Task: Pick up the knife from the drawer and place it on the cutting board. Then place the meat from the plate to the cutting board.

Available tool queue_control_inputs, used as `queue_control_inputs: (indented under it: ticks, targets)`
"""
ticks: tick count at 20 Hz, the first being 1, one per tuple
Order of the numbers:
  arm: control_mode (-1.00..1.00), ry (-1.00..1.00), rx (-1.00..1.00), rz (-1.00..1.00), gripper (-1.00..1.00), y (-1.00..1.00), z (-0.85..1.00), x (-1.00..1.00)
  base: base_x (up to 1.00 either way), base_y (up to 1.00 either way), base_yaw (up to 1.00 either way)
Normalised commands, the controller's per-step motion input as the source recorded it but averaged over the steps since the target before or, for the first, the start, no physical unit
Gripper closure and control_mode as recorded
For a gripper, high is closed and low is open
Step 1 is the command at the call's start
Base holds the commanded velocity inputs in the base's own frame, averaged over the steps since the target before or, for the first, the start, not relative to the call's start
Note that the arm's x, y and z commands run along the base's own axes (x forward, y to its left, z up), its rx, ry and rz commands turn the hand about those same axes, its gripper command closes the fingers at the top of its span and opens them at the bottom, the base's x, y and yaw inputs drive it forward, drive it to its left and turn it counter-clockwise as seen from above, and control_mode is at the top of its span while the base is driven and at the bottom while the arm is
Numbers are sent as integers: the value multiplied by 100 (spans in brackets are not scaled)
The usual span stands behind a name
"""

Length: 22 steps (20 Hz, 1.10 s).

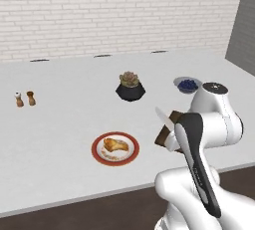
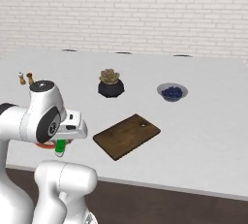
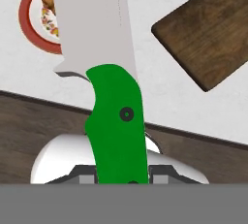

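Green-handled knife point(image 3: 116, 121) over plate point(image 3: 30, 34)

meat point(image 1: 115, 145) on plate point(image 1: 100, 157); cutting board point(image 2: 127, 136) right of plate

- A rendered kitchen is indicated: white brick wall point(image 1: 114, 10), broad pale counter point(image 1: 60, 124).
- Food items are laid out: plate point(image 1: 115, 149) of meat point(image 1: 115, 145), bowl of berries point(image 2: 172, 92), cutting board point(image 2: 127, 136), two shakers point(image 1: 25, 98).
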Motion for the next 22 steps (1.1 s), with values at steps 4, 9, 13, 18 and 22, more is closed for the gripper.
queue_control_inputs:
  ticks: [4, 9, 13, 18, 22]
  targets:
    - [-100, -1, 3, -15, 100, -32, 0, 39, 0, 0, 0]
    - [-100, -1, 7, -30, 100, -57, -2, 69, 0, 0, 0]
    - [-100, -11, 0, -62, 100, -25, -26, 66, 0, 0, 0]
    - [-100, -1, 7, -62, 100, -37, -31, 65, 0, 0, 0]
    - [-100, 0, 29, -50, 100, -76, -22, 48, 0, 0, 0]
